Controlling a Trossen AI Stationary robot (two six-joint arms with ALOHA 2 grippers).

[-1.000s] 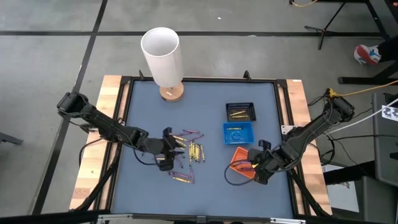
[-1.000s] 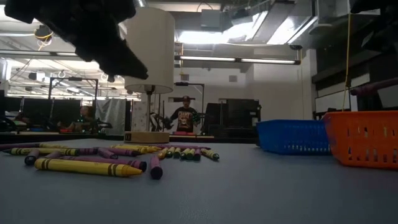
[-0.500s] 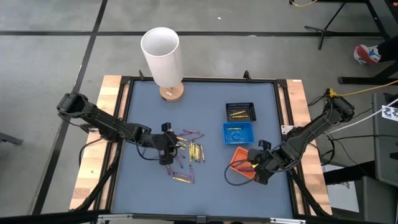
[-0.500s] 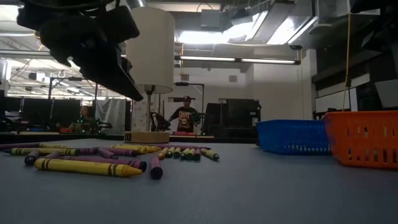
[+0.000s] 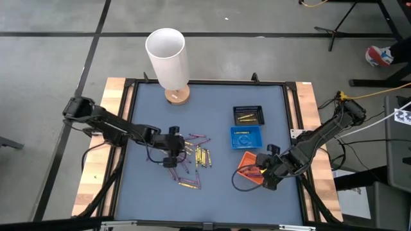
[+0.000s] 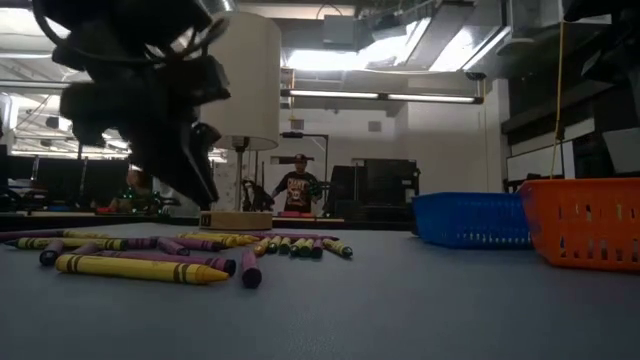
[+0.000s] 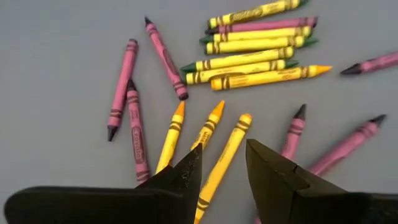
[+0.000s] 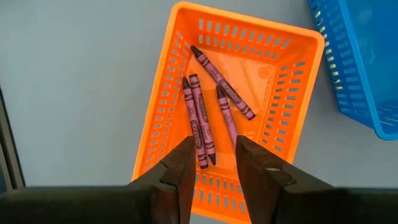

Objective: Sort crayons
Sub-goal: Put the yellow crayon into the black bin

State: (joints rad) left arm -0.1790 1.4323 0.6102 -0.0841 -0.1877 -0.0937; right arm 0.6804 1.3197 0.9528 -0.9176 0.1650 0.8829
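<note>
A: Where do things stand?
B: Right gripper [image 8: 211, 163] hangs over the orange tray [image 8: 163, 93] near the desk's right edge, jaws apart and empty; four purple crayons [image 8: 200, 118] lie inside.
A: And the left gripper [image 7: 221, 167]?
B: Jaws parted, empty, over the loose pile [image 5: 192, 156] mid-desk. Next, I'd say, it must drop and pinch one yellow crayon [image 7: 222, 158].

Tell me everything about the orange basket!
The orange basket is a small plastic rectangle with slotted walls and a solid floor. It sits flat on the grey table, near the blue basket but not touching it. Four purple crayons lie loose inside. The right tool hovers open above it.
</note>
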